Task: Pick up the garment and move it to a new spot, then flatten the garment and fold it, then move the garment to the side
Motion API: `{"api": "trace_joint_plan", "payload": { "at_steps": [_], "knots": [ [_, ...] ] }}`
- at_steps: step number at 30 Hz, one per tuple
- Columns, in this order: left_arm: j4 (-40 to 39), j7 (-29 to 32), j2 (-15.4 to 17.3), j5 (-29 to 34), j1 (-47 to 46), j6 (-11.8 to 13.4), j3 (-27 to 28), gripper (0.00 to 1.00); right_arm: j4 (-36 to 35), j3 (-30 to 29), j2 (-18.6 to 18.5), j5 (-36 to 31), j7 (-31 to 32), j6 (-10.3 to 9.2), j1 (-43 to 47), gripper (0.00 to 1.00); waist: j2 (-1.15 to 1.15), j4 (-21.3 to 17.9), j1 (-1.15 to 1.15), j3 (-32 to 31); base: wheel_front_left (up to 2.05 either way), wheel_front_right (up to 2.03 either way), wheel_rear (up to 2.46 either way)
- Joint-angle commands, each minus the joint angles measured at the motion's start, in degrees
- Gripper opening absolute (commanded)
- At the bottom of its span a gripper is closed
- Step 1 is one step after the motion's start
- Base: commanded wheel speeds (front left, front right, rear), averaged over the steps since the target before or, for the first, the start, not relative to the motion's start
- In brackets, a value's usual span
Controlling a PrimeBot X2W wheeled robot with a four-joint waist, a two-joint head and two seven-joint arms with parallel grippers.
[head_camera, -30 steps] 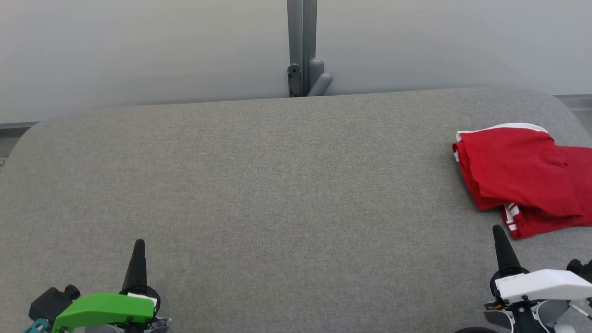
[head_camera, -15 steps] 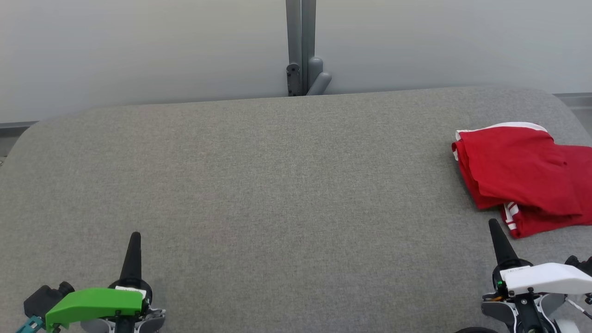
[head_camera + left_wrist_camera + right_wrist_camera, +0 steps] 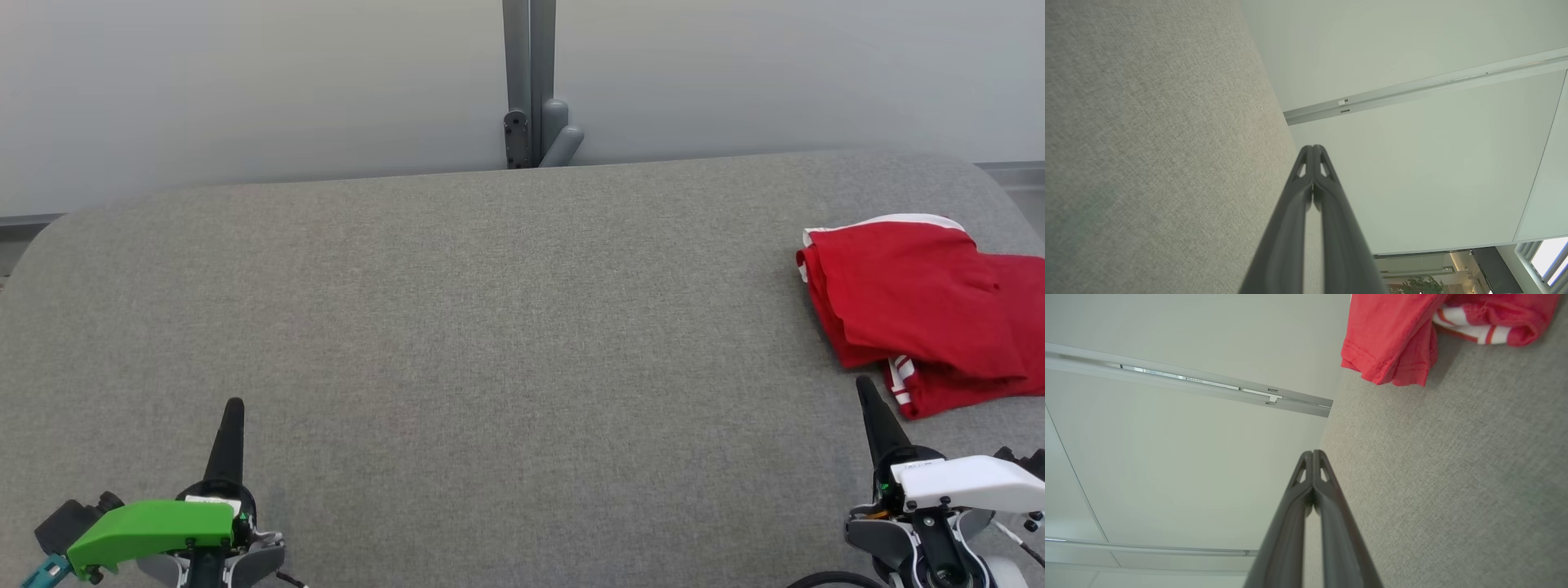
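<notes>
Here, a folded red garment [image 3: 914,302] is lying at the far right side of a wide, grey, fabric-covered desk [image 3: 490,327], running off the right edge of the head view. A white edge is showing along its far side, and a bit of red-and-white striped trim is peeking out at its near corner.

The left end effector [image 3: 233,406] is sitting at the lower left, by the near part of the desk. Its two long dark fingers are pressing together into a single point and gripping nothing, and a green cover [image 3: 155,527] is capping the wrist behind it.

The right end effector [image 3: 863,385] is sitting at the lower right, likewise pinched fully closed and empty, with a white cover [image 3: 963,482] behind it. Its tip is pointing toward the garment's near corner, close to the striped trim but not touching the cloth. In the right wrist view, the red hem and the striped trim are lying ahead of the closed fingers, apart from them.

Beyond the desk a pale wall [image 3: 245,82] is rising, with a grey post [image 3: 531,82] standing at its middle.
</notes>
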Motion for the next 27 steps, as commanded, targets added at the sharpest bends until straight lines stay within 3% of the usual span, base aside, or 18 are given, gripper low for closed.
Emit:
{"api": "trace_joint_plan", "payload": {
  "at_steps": [1,27],
  "knots": [
    [-0.54,0.29,0.43,-1.44,-1.03,-0.28,0.39,0.0,-0.05,0.01,-0.34,1.23,0.46,0.02,-1.17,0.0,0.5,-0.01,0.0,0.01,0.0,0.0,0.0],
    [-0.63,3.23,0.4,-11.57,-2.62,-0.55,1.85,0.0,0.57,0.29,-0.43,13.63,3.32,0.01,-2.78,0.0,0.64,-0.31,0.0,0.28,0.0,0.0,0.0]
  ]
}}
